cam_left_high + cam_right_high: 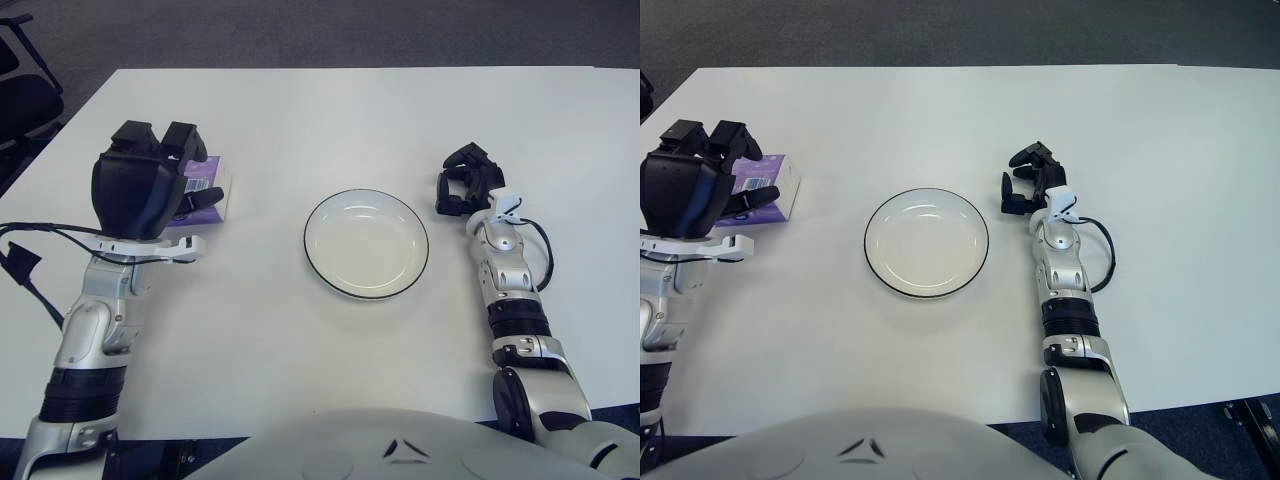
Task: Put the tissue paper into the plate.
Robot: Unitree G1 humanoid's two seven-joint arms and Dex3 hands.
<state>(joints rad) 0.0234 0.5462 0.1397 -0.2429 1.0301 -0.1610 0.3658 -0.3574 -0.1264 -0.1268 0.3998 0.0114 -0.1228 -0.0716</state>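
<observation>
The tissue paper is a small purple pack [212, 192] lying flat on the white table, left of the plate. The plate [366, 294] is white with a dark rim, stands at the table's middle and holds nothing. My left hand [175, 165] hovers over the pack's left side with fingers spread, its thumb reaching across the pack's top; the hand hides the pack's left part. It grips nothing. My right hand [465, 182] rests on the table just right of the plate, fingers loosely bent and empty.
A black cable [20, 262] hangs from my left forearm near the table's left edge. A dark chair [22, 95] stands off the table's far left corner. White tabletop stretches behind and to the right of the plate.
</observation>
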